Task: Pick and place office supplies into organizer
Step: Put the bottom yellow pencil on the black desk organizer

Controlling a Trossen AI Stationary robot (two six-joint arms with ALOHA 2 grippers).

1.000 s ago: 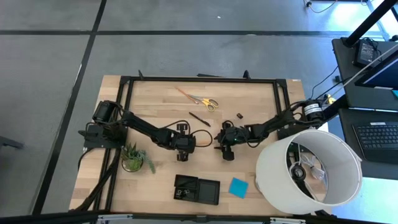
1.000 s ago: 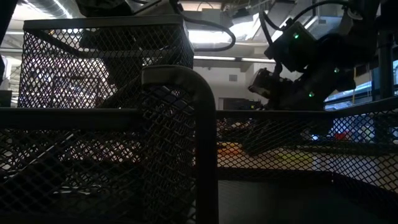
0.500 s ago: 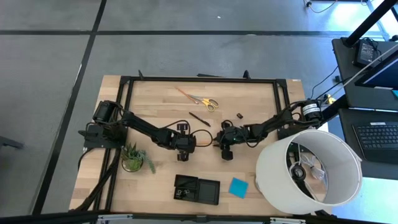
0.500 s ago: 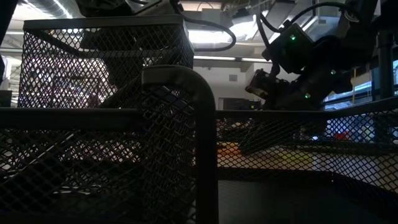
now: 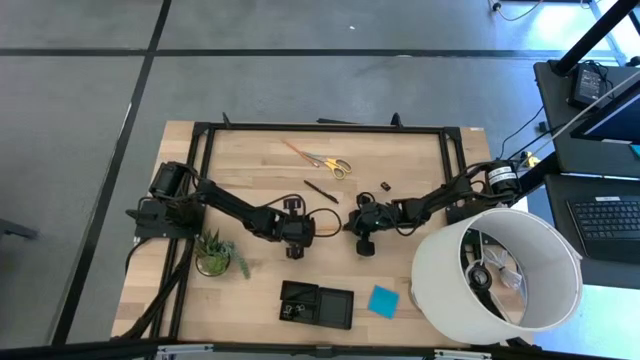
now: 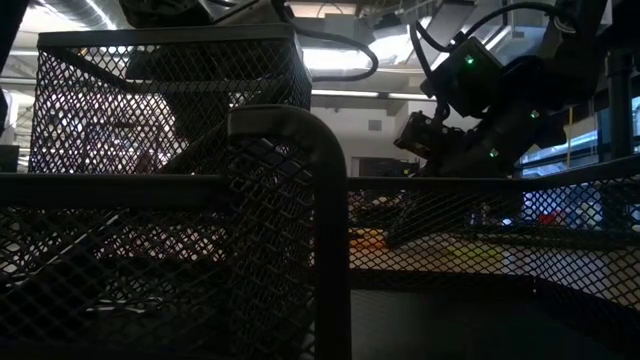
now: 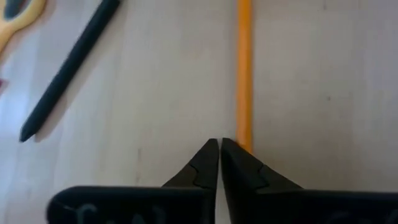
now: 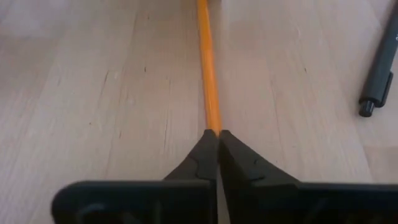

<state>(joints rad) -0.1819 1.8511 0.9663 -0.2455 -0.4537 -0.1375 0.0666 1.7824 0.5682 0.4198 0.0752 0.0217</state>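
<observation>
pencil (image 8: 209,74): thin, straight, orange

In the low view a mesh basket (image 6: 170,200) fills the near side and hides most of the table. From above, the contents of the black tray (image 5: 316,304) are too small to tell. The pencil (image 8: 209,81) runs off the picture's edge in both wrist views, and its near end is hidden behind the fingertips. The scissors (image 7: 13,14) show only 1 yellow handle, cut off. The pen (image 8: 379,68) is cut off too.
</observation>
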